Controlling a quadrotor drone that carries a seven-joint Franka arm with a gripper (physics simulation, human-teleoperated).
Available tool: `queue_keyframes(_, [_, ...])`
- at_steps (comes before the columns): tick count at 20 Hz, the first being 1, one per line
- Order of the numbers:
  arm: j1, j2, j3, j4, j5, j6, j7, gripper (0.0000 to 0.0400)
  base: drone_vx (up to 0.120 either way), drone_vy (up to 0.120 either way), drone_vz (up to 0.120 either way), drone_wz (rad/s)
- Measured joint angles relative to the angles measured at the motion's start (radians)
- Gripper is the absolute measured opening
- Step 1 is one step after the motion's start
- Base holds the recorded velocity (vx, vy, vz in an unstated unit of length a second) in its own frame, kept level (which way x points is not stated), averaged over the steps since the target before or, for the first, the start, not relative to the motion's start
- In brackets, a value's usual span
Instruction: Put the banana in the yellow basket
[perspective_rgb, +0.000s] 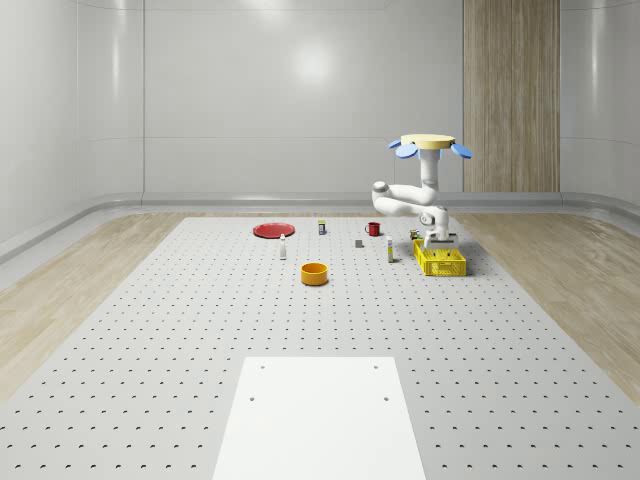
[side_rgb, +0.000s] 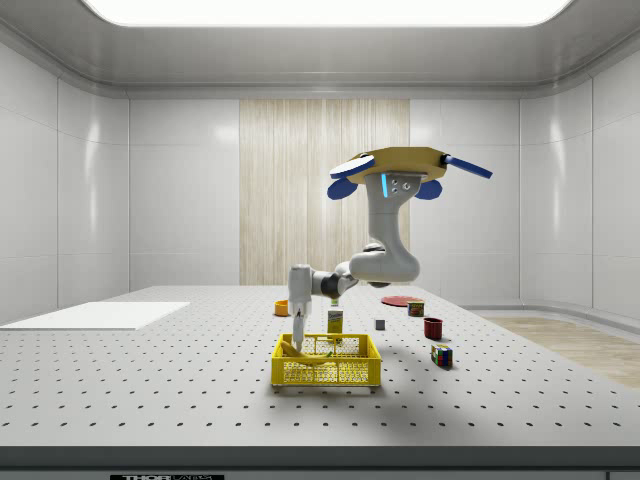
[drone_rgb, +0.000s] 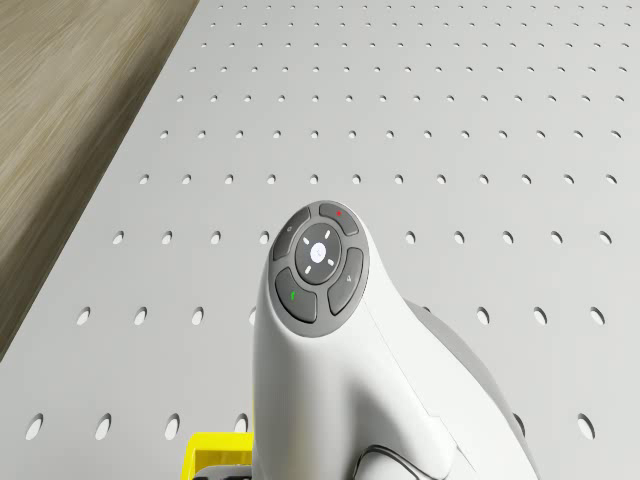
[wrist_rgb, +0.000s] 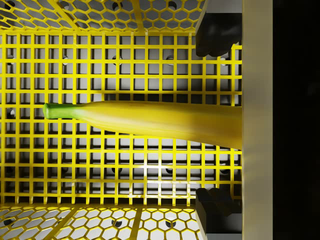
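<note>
Whole-scene: drone (perspective_rgb: 430, 146) hovers above the perforated table (perspective_rgb: 200, 340), over the yellow basket (perspective_rgb: 441, 262) at the view's right. Arm bends down, gripper (perspective_rgb: 437, 241) at the basket's top edge. Elsewhere on the table: orange bowl (perspective_rgb: 314, 273), red plate (perspective_rgb: 273, 230), red mug (perspective_rgb: 373, 228), small bottle (perspective_rgb: 283, 248), white sheet (perspective_rgb: 320, 418) in the foreground. Bowl contents can't be made out.

Side: drone (side_rgb: 400, 170) airborne, behind and above the yellow basket (side_rgb: 326, 363). Gripper (side_rgb: 299, 330) points down into the basket's left end in this view. Banana (side_rgb: 290, 349) is inside the basket, low at that end, under the gripper. Red mug (side_rgb: 433, 327) and a coloured cube (side_rgb: 441, 355) sit to the right, outside the basket.

Drone: arm housing in front, a yellow basket corner (drone_rgb: 215, 452) just beside it, holed table (drone_rgb: 450, 120) beyond.

Wrist: banana (wrist_rgb: 150, 120) lies across the basket's mesh floor (wrist_rgb: 75, 60), green stem tip free, other end hidden behind the gripper. Dark fingertips (wrist_rgb: 215, 32) stand spread, well clear on either side of the banana, gripping nothing.
</note>
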Motion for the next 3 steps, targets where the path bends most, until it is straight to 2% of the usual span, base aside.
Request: queue_keyframes(3, [0.002,0.001,0.011,-0.002,0.01,-0.004,0.001,0.0395,0.0,0.0,0.0,0.0])
